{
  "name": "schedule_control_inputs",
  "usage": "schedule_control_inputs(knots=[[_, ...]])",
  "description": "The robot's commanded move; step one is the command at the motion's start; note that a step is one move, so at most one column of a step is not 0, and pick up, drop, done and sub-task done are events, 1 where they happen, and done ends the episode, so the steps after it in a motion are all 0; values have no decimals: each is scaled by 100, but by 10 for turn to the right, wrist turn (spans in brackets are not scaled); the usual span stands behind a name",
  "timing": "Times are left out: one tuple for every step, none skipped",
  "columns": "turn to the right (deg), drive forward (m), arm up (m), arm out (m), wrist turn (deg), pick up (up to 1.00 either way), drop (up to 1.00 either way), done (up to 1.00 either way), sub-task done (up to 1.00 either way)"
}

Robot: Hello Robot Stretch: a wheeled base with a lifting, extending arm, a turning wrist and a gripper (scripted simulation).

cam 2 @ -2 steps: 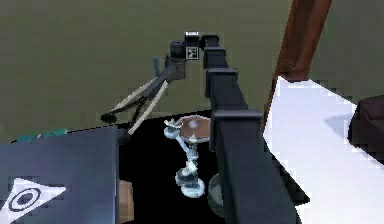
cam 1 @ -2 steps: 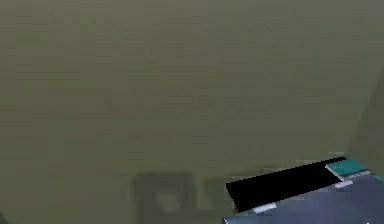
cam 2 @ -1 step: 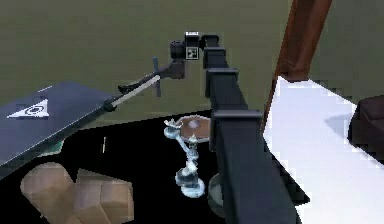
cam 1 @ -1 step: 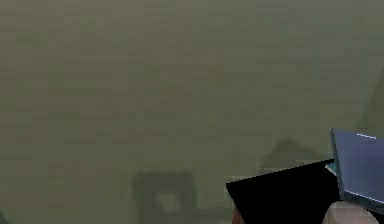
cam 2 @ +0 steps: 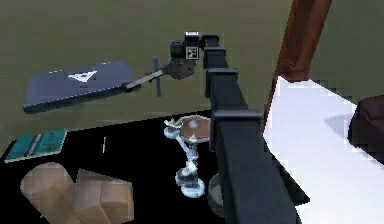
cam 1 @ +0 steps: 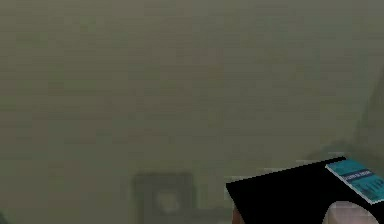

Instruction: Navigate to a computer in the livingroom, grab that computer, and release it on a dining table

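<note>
We see the gripper (cam 2: pixel 138 83) holding the flat dark-grey slab computer (cam 2: pixel 78 86) clear above a glossy black tabletop (cam 2: pixel 135 152). A thin teal book (cam 2: pixel 35 145) lies there; a plain olive wall (cam 1: pixel 150 80) stands behind.

In the arm side view the arm (cam 2: pixel 235 130) stood across the table (cam 2: pixel 130 135), and the computer (cam 2: pixel 78 86) hung at the left of the gripper (cam 2: pixel 138 84), above the tabletop and clear of it. On the table a book (cam 2: pixel 35 145) lay at the left, two lumps (cam 2: pixel 75 195) before it, and a plate (cam 2: pixel 197 126) and a stemmed object (cam 2: pixel 188 165) just left of the arm. Right of the arm lay another flat surface (cam 2: pixel 315 140), with a post (cam 2: pixel 305 40) behind it.
</note>
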Motion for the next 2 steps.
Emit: schedule_control_inputs(knots=[[0, 0, -14, 0, 0, 0, 0, 0, 0], [0, 0, -32, 0, 0, 0, 0, 0, 0]])
